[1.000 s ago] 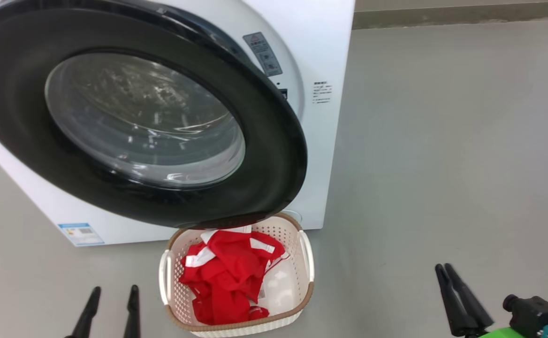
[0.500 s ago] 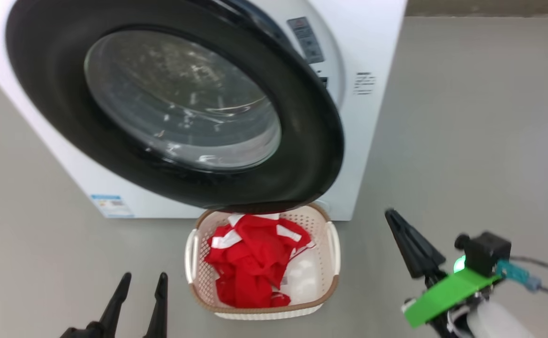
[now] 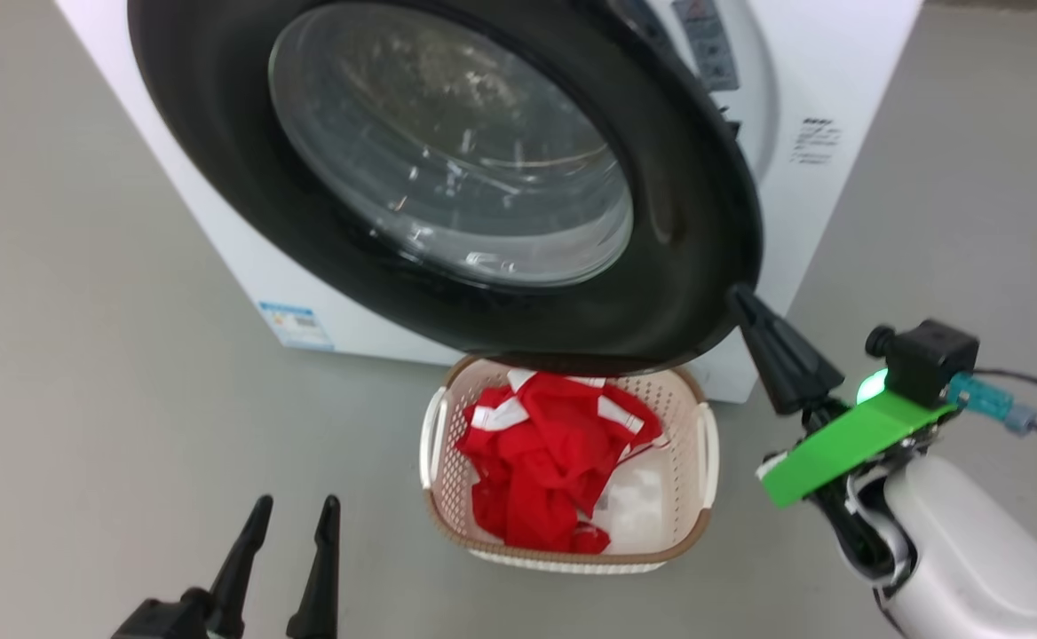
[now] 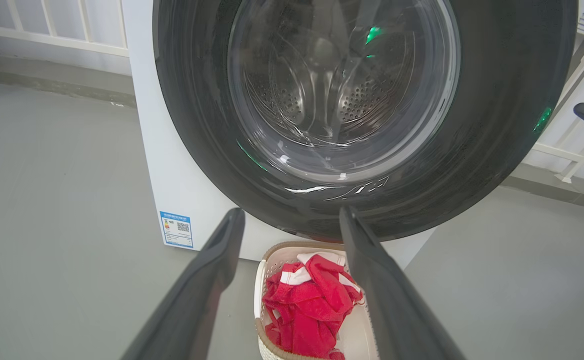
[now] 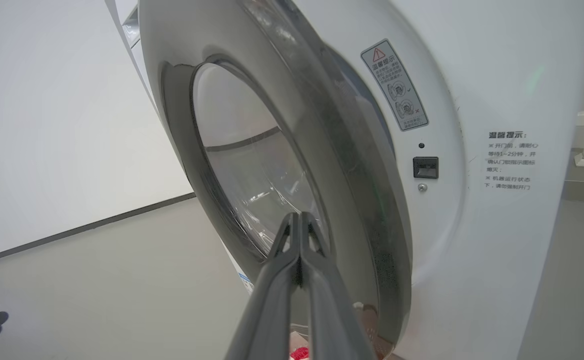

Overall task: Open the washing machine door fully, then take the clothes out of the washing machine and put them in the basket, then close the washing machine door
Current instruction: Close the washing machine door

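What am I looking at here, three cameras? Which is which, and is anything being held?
Yes, three cameras on one wheeled robot with two arms. The head view looks down from its head. It shows a white washing machine with its round black-rimmed door swung partly open. Below the door, on the grey floor, stands a cream basket with red clothes in it. At the lower left is the left hand, open and empty. The right hand is shut on nothing, with its tip by the door's rim; I cannot tell whether it touches. The other two pictures come from a camera on each wrist, looking along that hand: spread apart in the left wrist view, pressed together in the right.
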